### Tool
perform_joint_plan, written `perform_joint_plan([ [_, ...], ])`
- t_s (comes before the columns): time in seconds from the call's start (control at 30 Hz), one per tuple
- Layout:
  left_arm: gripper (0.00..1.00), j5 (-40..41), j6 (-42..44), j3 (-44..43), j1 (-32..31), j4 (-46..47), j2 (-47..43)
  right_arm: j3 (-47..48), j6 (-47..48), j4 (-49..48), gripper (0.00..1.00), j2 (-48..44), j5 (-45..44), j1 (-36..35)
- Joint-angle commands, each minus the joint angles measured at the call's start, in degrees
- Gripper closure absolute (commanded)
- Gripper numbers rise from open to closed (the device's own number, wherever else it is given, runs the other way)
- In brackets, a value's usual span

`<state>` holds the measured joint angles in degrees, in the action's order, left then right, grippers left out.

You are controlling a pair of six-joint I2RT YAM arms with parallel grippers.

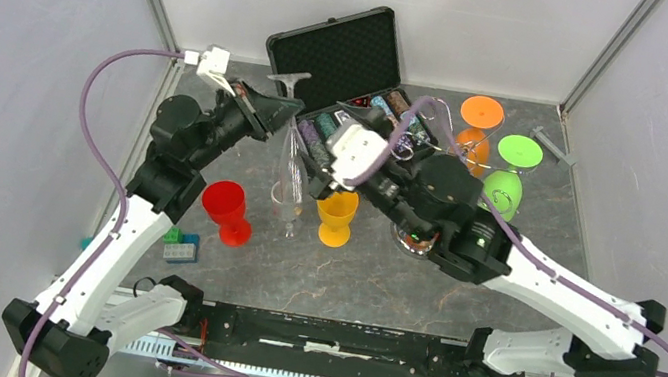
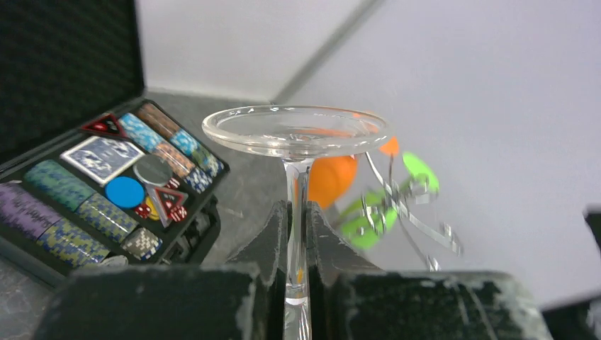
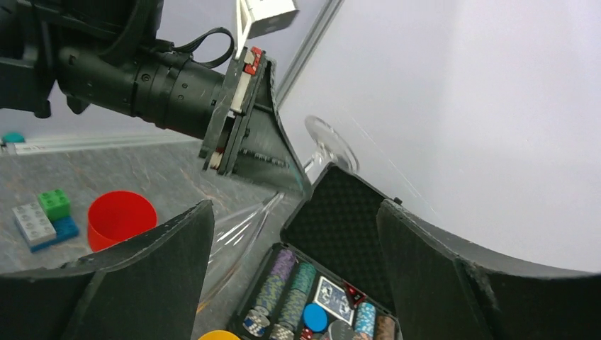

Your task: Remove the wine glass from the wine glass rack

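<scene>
A clear wine glass hangs foot-up, its bowl low between the red and yellow cups. My left gripper is shut on its stem just under the foot; in the left wrist view the stem runs between the two pads of that gripper. My right gripper stands open beside the bowl, holding nothing. In the right wrist view its fingers are wide apart, with the glass seen between them. The chrome wine glass rack stands to the right, apart from the clear glass.
An open black chip case lies at the back centre. An orange glass and a green glass hang on the rack. A red cup, a yellow cup and toy blocks stand on the table.
</scene>
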<state>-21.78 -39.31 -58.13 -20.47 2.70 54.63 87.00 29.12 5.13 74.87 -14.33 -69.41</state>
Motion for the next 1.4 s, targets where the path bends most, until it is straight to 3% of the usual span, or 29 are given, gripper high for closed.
perform_joint_plan([
  [0.0, 0.98, 23.3, -14.5, -0.7, 0.1, 6.4, -3.0, -6.9, -5.4, -8.6, 0.11, -7.0, 2.4, -0.3],
  [0.13, 0.98, 34.3, -25.5, 4.5, 0.1, 15.1, -6.4, -13.1, -15.2, -14.2, 0.13, -10.7, -2.0, -0.3],
  [0.27, 0.98, 38.2, -28.2, 5.1, 0.1, 21.5, -6.7, -13.8, -32.3, -14.3, 0.15, -11.1, -4.7, -0.3],
  [0.4, 0.98, 40.9, -33.5, 6.4, 0.1, 24.6, -6.9, -20.5, -49.2, -23.3, 0.16, -13.1, -4.5, -0.3],
  [0.53, 0.98, 43.7, -38.1, 8.1, 0.1, 26.6, -7.9, -27.9, -57.5, -35.0, 0.17, -15.0, -9.0, -0.3],
  [1.03, 0.98, 40.6, -42.5, 8.3, 0.0, 27.8, -9.1, -21.7, -64.3, -37.9, 0.24, -7.3, -7.5, -0.3],
  [1.3, 0.98, 39.4, -44.0, 8.7, 0.0, 29.4, -8.8, -19.5, -65.8, -37.8, 0.48, -5.0, -5.8, -0.2],
  [1.37, 0.98, 38.7, -44.3, 8.6, 0.0, 29.7, -8.7, -19.2, -66.0, -38.0, 0.49, -4.6, -6.0, -0.2],
])
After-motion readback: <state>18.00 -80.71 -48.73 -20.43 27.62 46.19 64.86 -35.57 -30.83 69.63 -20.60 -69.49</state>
